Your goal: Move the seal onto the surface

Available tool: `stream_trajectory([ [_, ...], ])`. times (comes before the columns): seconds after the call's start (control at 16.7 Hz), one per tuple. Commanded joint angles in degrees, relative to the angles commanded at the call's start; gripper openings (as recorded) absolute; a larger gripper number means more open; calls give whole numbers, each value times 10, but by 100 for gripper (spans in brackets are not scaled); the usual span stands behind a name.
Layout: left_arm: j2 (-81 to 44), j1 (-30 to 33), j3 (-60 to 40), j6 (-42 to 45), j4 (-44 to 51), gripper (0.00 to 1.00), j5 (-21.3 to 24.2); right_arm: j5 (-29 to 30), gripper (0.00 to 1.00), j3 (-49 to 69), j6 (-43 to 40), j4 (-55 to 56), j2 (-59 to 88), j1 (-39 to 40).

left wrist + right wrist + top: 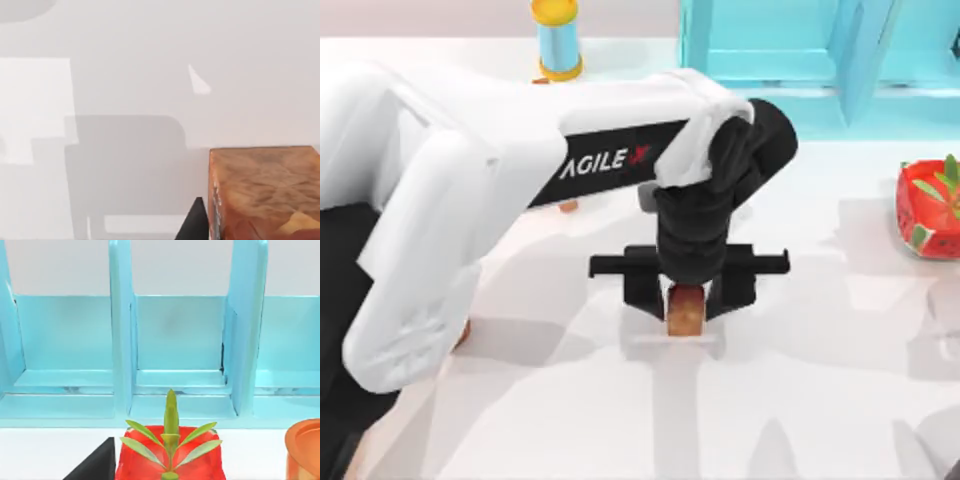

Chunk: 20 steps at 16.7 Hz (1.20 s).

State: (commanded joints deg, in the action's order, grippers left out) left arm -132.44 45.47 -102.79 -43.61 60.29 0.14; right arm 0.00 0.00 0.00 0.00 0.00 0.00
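Note:
The seal [686, 310] is an amber-brown block held upright between the black fingers of my left gripper [686, 300], which is shut on it. It hangs low over the surface [800, 390], the glossy white tabletop, near the middle of the table, and casts a shadow just in front of it. Whether its base touches the top I cannot tell. The left wrist view has the seal [265, 192] close up over the white surface [150, 75], with one black fingertip [195, 225] beside it. A black part of my right gripper [95, 465] faces the shelf.
A light-blue shelf unit [790, 60] [170, 340] lines the back right. A red strawberry-like pot with green leaves [930, 205] [170, 455] sits at the right edge, an orange round object [305, 450] beside it. A blue spool with yellow ends [558, 40] stands at the back.

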Motion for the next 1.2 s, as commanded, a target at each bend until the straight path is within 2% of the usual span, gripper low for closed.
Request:
stream_trajectory([
  [0.24,0,0,0,0,0,98,0,0,100,0,0,0,0,0],
  [0.3,0,0,0,0,0,100,0,0,100,0,0,0,0,0],
  [0.9,-2,0,-9,-1,9,100,0,0,100,0,0,0,0,0],
  [1.2,-13,4,-135,-6,125,100,1,0,100,0,0,0,0,0],
])
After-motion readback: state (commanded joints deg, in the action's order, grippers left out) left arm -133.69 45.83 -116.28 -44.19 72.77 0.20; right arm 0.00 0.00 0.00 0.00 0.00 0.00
